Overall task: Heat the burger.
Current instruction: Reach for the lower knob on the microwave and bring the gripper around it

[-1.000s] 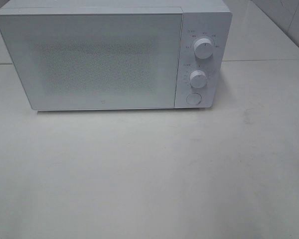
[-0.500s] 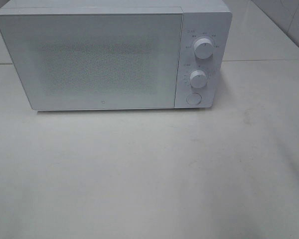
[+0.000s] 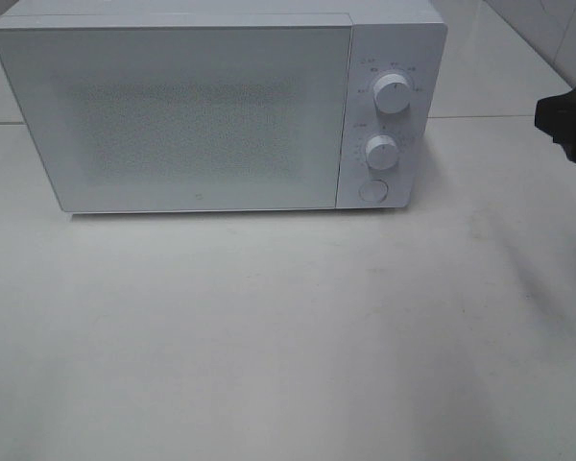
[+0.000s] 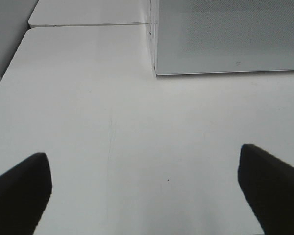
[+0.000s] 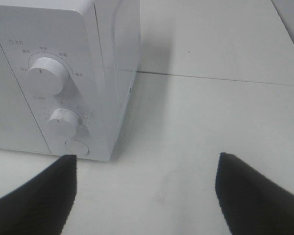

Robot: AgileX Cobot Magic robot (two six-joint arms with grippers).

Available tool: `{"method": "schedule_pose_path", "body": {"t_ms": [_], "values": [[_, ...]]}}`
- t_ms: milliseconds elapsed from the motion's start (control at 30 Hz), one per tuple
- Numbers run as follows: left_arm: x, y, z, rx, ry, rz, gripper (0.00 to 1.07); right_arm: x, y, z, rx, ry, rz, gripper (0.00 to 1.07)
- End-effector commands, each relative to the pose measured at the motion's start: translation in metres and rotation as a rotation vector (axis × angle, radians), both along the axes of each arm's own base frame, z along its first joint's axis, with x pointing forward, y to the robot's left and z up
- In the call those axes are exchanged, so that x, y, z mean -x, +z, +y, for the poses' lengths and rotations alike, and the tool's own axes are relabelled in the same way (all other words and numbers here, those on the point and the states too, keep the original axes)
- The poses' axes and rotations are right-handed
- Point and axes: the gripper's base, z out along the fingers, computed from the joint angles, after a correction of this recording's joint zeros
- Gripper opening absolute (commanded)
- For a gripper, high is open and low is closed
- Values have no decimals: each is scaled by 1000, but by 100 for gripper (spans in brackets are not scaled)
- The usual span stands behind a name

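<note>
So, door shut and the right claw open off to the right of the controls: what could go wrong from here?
The right claw could nudge the upper knob or lower knob while reaching for the round button. No burger shows in any view, so the microwave might run empty.

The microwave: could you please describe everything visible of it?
The microwave is a white box, seemingly painted metal, standing upright on the white table. Its wide door, with a dotted mesh window, is shut. The right panel carries a round white upper knob, a lower knob and a round button beneath. Only the table touches it.
</note>
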Motion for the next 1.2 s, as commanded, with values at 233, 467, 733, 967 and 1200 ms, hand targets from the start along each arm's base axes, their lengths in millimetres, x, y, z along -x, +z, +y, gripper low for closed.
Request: {"method": "schedule_pose_path", "body": {"t_ms": [233, 467, 733, 967, 1200], "values": [[3, -1, 0, -1, 1, -22, 98, -15, -29, 3, -53, -5, -95, 75], [3, -1, 0, -1, 1, -22, 98, -21, -45, 16, -44, 38, -128, 75], [3, -1, 0, -1, 1, -22, 98, -19, -72, 41, -10, 33, -170, 75], [3, -1, 0, -1, 1, -22, 98, -16, -83, 67, 2, 11, -227, 75], [3, -1, 0, -1, 1, -22, 98, -14, -87, 83, -29, -54, -266, 75]]}}
